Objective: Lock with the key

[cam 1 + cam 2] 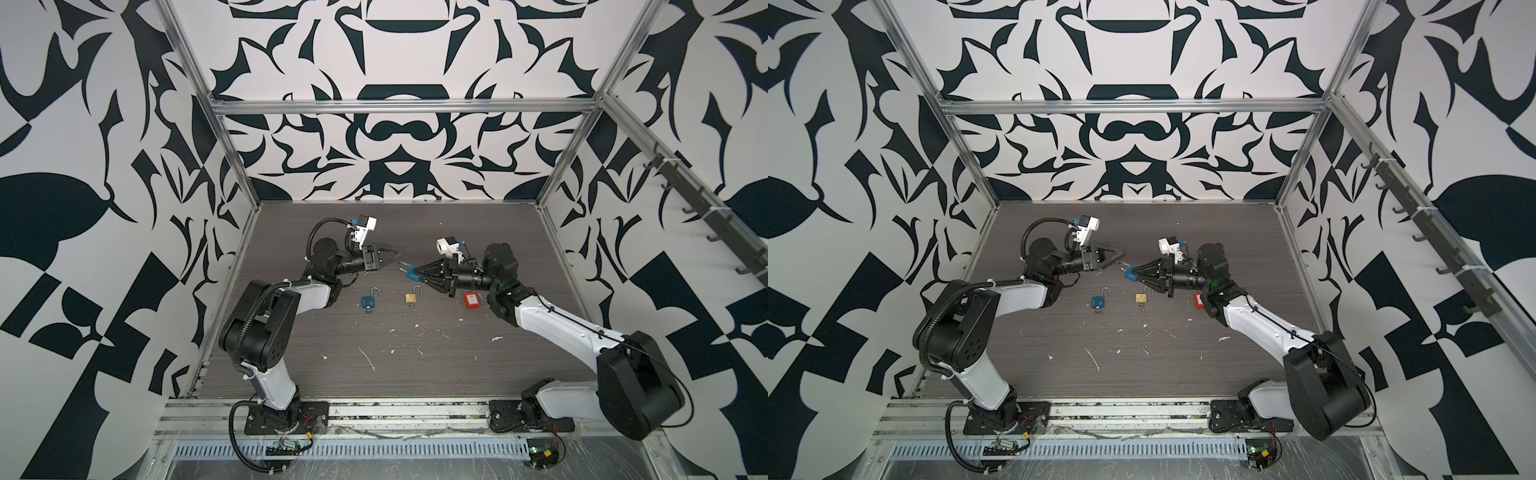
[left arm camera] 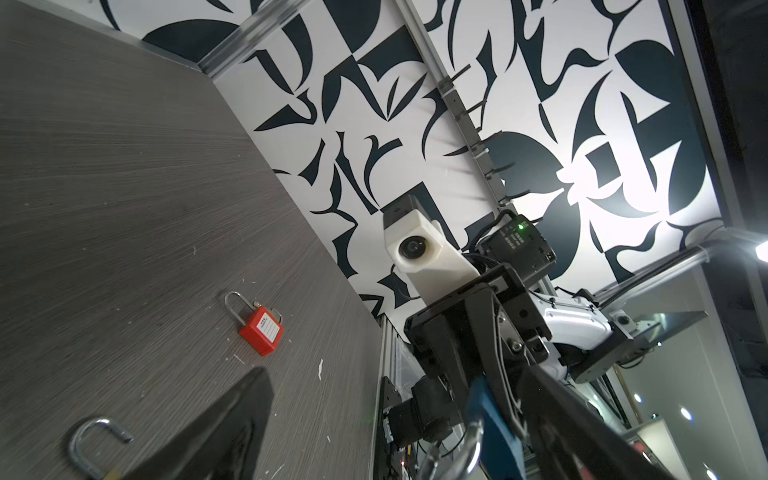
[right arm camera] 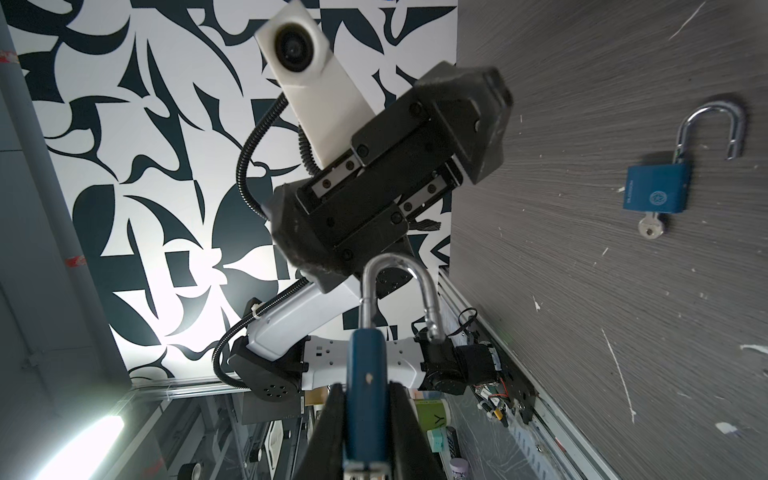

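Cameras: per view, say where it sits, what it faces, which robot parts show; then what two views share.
Both top views: high up front, looking down at the table; left arm, right arm show.
Left wrist: on the left arm, facing the right gripper; left fingers show.
Right wrist: facing the left gripper; right fingers clamp the held blue padlock.
Shared: both wrist views show that padlock.

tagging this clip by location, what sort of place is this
Likely a robot test cell in a lab: an aluminium frame walled with patterned panels, left arm and right arm bolted to a rail at a scuffed grey tabletop, and padlocks laid out on it.
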Available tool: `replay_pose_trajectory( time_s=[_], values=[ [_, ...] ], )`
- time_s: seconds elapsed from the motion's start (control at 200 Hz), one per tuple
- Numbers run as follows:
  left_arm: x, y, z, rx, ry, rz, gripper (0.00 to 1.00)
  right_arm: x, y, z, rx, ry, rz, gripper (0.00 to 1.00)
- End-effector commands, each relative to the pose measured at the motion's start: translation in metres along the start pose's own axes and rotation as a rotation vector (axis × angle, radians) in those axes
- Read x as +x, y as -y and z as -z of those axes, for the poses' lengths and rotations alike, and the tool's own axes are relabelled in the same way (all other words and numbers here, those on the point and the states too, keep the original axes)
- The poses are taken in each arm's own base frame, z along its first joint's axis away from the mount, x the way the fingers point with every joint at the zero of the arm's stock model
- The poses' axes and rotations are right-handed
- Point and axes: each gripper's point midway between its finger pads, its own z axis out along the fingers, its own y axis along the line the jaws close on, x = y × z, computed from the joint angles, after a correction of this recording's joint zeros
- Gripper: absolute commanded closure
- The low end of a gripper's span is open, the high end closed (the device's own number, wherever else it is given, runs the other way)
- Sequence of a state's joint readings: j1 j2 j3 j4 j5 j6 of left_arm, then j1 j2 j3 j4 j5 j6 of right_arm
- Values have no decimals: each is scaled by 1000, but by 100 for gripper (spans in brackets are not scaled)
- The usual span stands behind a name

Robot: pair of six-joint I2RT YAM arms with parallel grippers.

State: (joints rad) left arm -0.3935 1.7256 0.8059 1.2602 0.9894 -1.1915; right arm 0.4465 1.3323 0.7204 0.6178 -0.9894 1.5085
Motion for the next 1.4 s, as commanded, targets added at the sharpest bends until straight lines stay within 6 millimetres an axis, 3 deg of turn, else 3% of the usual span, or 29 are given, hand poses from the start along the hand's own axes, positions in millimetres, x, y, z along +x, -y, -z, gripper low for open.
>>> replay_pose_trajectory(
  time_s=[0.0,0.155,0.43,0.615,0.84,1.1,1.395],
  values=[
    [4,29,-6,93,-45,-68,8,-2,-35,-2,-77,-10,104,100],
    [13,30,-8,96,-61,-21,14,-11,-33,-4,-75,21,132,100],
    [24,30,-9,94,-76,27,36,-17,-31,-7,-36,20,180,100],
    [23,32,-8,94,-70,30,42,-11,-15,1,139,9,321,100],
    [23,36,-8,99,-73,34,49,-9,-2,8,184,-5,399,100],
    [24,42,-7,106,-81,39,57,-12,1,13,189,-2,424,100],
    [33,42,-7,105,-98,52,62,-18,-9,19,158,29,437,100]
  ],
)
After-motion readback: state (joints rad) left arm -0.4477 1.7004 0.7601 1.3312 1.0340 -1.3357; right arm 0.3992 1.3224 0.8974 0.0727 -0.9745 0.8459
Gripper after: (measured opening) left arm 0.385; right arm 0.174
